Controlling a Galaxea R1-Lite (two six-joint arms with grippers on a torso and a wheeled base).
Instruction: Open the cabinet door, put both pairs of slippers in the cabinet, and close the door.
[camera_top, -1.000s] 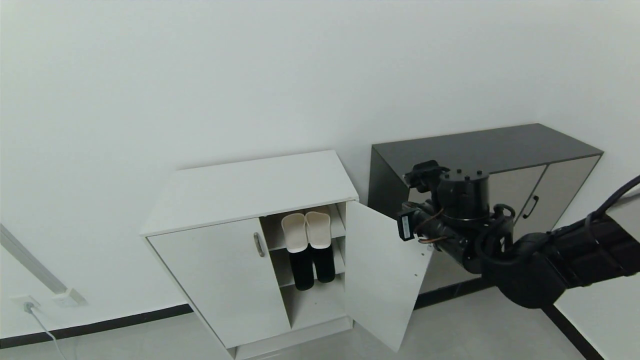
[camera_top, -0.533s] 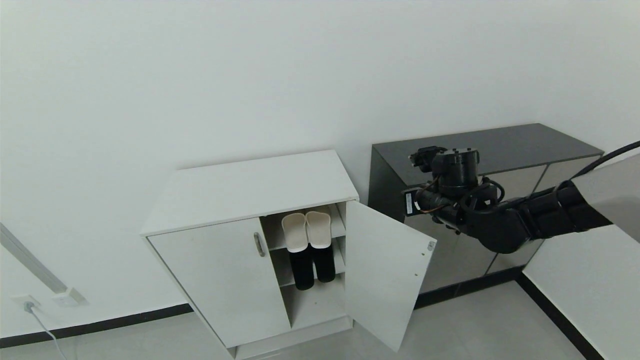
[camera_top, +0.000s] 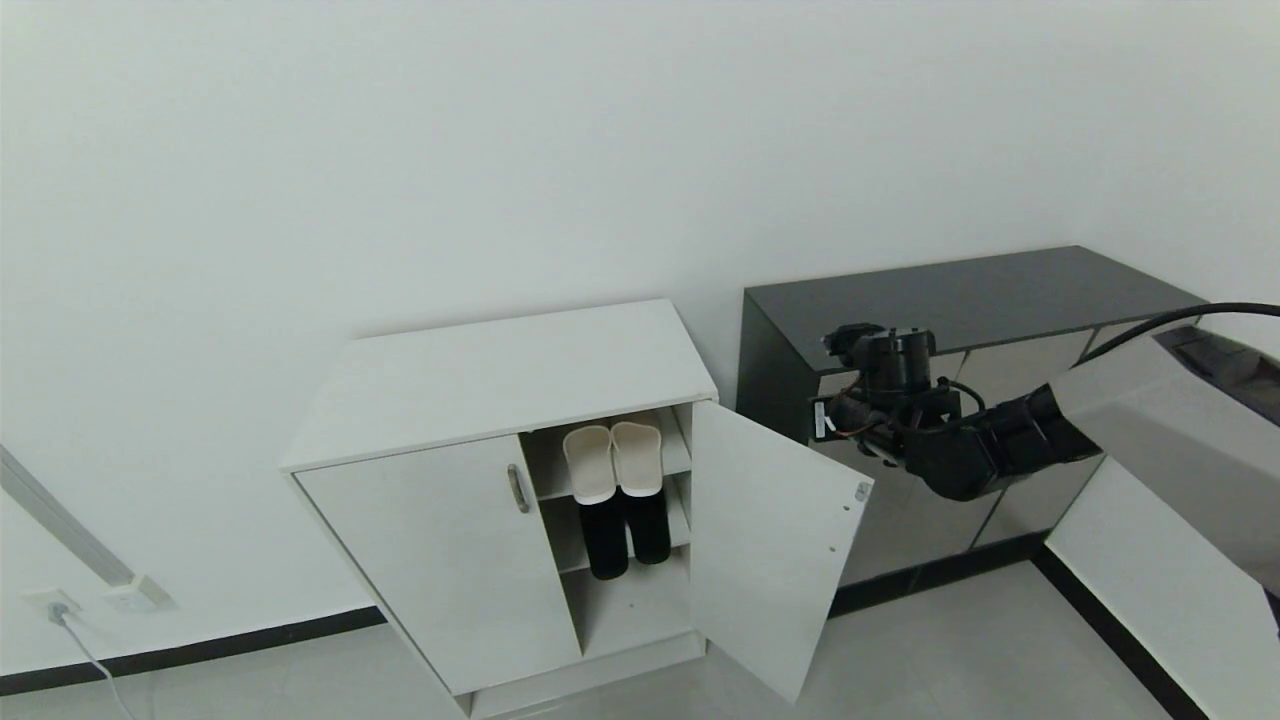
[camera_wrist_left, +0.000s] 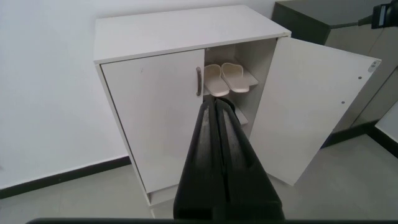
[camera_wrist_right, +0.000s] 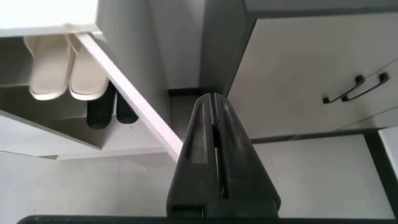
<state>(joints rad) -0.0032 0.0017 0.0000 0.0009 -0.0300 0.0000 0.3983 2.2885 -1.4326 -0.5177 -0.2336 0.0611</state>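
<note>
A white cabinet (camera_top: 500, 375) stands in the lower middle of the head view, against the wall. Its right door (camera_top: 770, 540) is swung wide open. Its left door (camera_top: 440, 560) is shut and has a small grey handle (camera_top: 518, 489) near its inner edge.

Both pairs of slippers are inside the cabinet. The white slippers (camera_top: 612, 462) lie side by side on the top shelf. The black slippers (camera_top: 627, 535) lie side by side on the shelf just below them.

The right arm (camera_top: 1000, 440) comes in from the right side of the head view. Its tip is near the top outer corner of the open door, in front of a dark cabinet (camera_top: 960, 290) that stands to the right of the white one.

The right claw (camera_wrist_right: 213, 99) has its two fingers pressed together and holds nothing. It is close to the edge of the open door.

The left claw (camera_wrist_left: 215, 104) also has its fingers pressed together and holds nothing. It points at the cabinet's front, well apart from it.

A wall socket (camera_top: 50, 605) with a cord sits low at the far left.
</note>
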